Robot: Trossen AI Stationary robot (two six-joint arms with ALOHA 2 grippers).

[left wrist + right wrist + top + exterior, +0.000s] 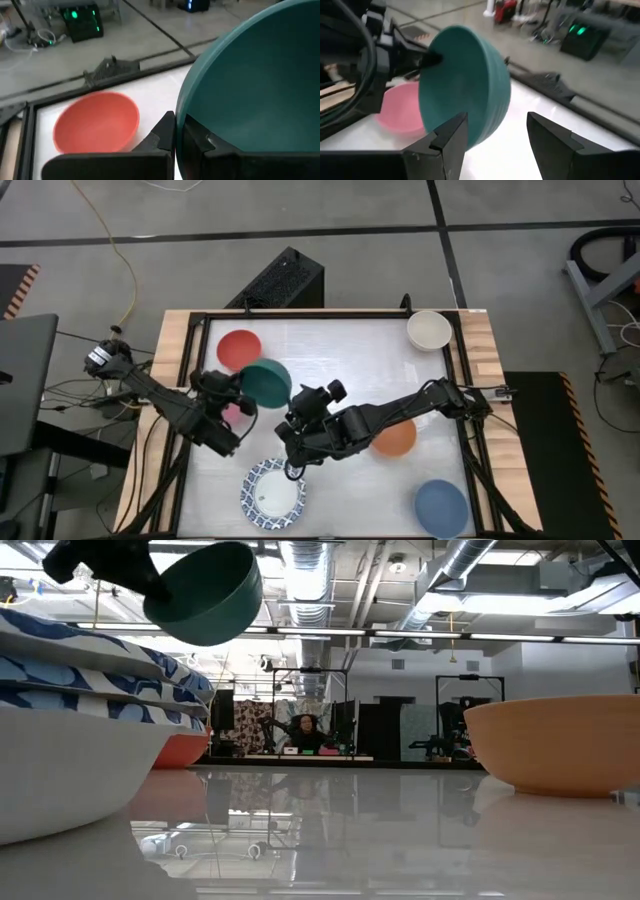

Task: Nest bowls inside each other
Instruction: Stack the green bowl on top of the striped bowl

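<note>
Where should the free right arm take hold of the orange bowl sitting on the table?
By the rim. The orange bowl sits upright, mouth up, with a thin wall, so the open right gripper would probably best come from above, one jaw inside and one outside, as the left gripper pinches the green bowl.

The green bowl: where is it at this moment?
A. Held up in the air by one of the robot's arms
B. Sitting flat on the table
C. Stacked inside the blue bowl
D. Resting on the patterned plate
A: the left gripper is shut on the rim of the green bowl, and the low view shows that bowl tilted well above the table, touching nothing else.
</note>
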